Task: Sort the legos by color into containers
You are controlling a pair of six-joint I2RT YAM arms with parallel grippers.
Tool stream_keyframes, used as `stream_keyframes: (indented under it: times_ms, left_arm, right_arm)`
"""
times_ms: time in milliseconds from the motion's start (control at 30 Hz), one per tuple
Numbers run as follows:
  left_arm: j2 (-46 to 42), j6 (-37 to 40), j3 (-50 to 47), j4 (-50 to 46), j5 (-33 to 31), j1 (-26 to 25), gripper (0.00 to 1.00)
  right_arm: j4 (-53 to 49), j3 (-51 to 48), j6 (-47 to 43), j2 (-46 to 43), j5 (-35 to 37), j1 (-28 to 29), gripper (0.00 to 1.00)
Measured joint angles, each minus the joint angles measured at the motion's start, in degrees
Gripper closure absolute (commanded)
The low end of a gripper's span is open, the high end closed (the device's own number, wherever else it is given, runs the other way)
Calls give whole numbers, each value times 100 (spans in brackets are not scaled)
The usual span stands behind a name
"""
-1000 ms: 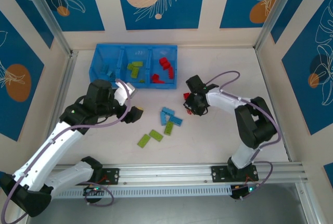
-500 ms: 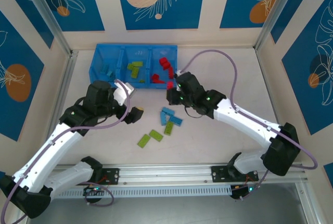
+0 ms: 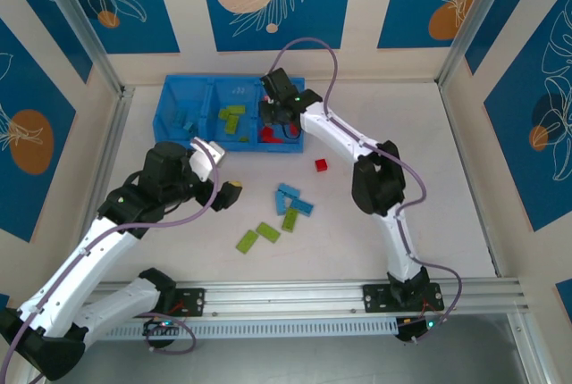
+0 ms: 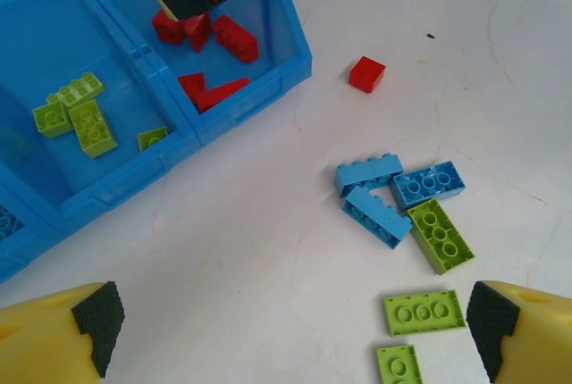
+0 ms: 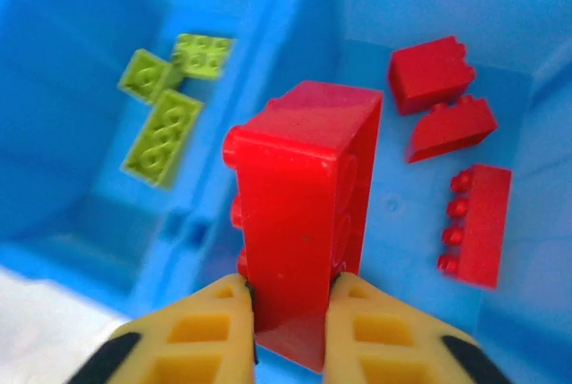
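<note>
Top external view had the right gripper [image 3: 275, 116] over the end compartment of the blue tray [image 3: 232, 79], with bare table on its near side. Right wrist view showed its fingers narrowed onto a red brick [image 5: 304, 214], studs facing left. The divider wall ran just to its left, with green bricks [image 5: 165, 89] beyond it, and three more red pieces [image 5: 478, 223] lay to its right. Left wrist view showed the left gripper [image 4: 290, 326] spread wide, holding nothing, above open table. Ahead of it lay loose green bricks [image 4: 424, 313] and blue bricks [image 4: 393, 192], and farther off a lone red cube [image 4: 367, 73], apart from the tray.
</note>
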Motion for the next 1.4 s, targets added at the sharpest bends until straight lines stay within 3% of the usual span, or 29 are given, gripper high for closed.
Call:
stream_keyframes:
  times_ms: [133,267,400,633,800,967,1033,1200,1400]
  left_arm:
    - [101,-4,0,17,-94,0,0]
    - [260,-4,0,17,-138,0,0]
    - [328,-9,0,17,-168,0,0]
    - [348,-229,13,11,-195,0,0]
    - [730,-1572,345,103,155,0,0]
    - [1370,-3139,282,688,468,-286,0]
    - [1759,-3532,280,798,442,-595,2]
    - [3222,-4310,481,809,247,-1231,19]
    - [4332,-4774,608,723,-81,-1550,24]
  right_arm:
    - [-551,782,-57,378,-251,-219,56]
    - [-817,1174,-33,254,-586,-203,54]
    - [-1051,927,31,-387,-942,-120,54]
    - [-568,-1971,44,-3311,-1333,278,45]
    - [-129,-4271,225,-5453,-1515,839,39]
    - [-149,-5864,728,-6843,-1421,1106,33]
    - [-234,-6253,938,-7211,-1333,1123,31]
    - [-389,-6747,1388,-7903,-892,1121,28]
    - [-365,-6804,1663,-8096,-575,1088,28]
